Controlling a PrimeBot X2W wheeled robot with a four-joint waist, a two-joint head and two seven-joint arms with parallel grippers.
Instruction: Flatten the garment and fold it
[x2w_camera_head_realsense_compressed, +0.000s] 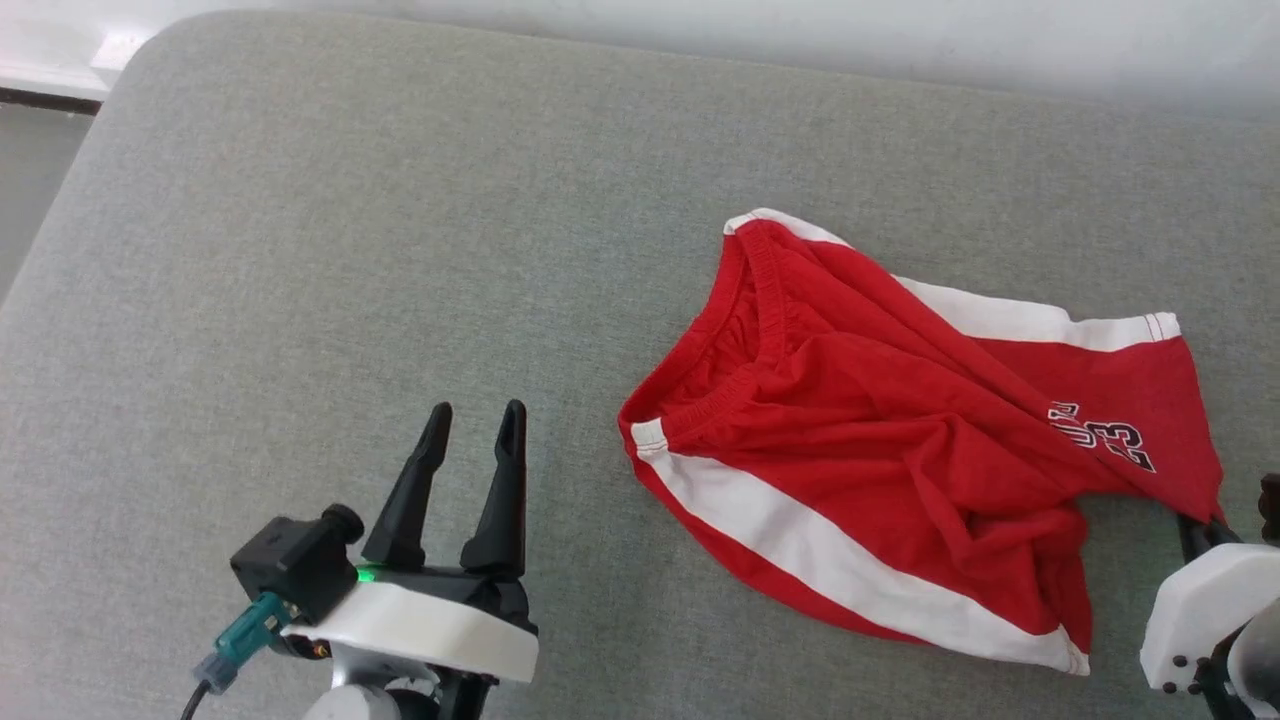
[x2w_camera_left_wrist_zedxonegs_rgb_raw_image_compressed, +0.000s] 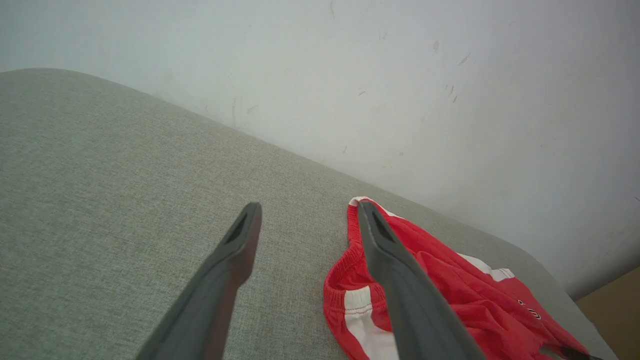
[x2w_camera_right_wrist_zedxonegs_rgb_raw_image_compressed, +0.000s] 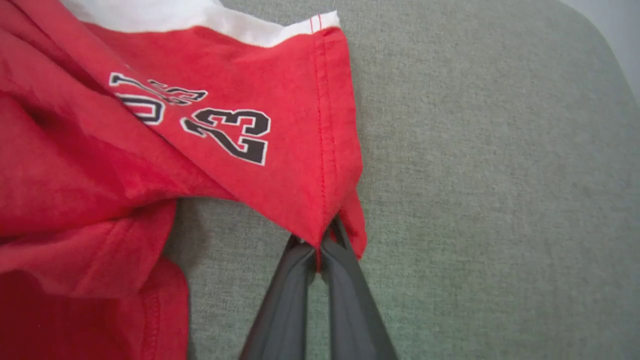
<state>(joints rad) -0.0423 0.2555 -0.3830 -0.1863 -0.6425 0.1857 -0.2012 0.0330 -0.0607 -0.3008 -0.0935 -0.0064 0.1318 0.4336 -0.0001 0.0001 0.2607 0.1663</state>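
The red shorts (x2w_camera_head_realsense_compressed: 880, 440) with white side stripes lie rumpled on the grey cushion (x2w_camera_head_realsense_compressed: 350, 250), waistband toward the left, the "23" lettering (x2w_camera_right_wrist_zedxonegs_rgb_raw_image_compressed: 230, 132) on the far right leg. My right gripper (x2w_camera_right_wrist_zedxonegs_rgb_raw_image_compressed: 318, 240) is shut on the hem corner of that lettered leg; in the head view its white wrist (x2w_camera_head_realsense_compressed: 1205, 600) sits at the lower right edge. My left gripper (x2w_camera_head_realsense_compressed: 478, 420) stands open with nothing between its fingers, a short way left of the waistband. In the left wrist view the shorts (x2w_camera_left_wrist_zedxonegs_rgb_raw_image_compressed: 450, 295) lie behind the gripper's right finger (x2w_camera_left_wrist_zedxonegs_rgb_raw_image_compressed: 395, 270).
A pale wall (x2w_camera_left_wrist_zedxonegs_rgb_raw_image_compressed: 400, 75) runs along the cushion's far edge. The cushion's rounded left corner (x2w_camera_head_realsense_compressed: 130, 70) drops to the floor. Bare grey fabric spreads over the left half and beyond the hem on the right (x2w_camera_right_wrist_zedxonegs_rgb_raw_image_compressed: 500, 175).
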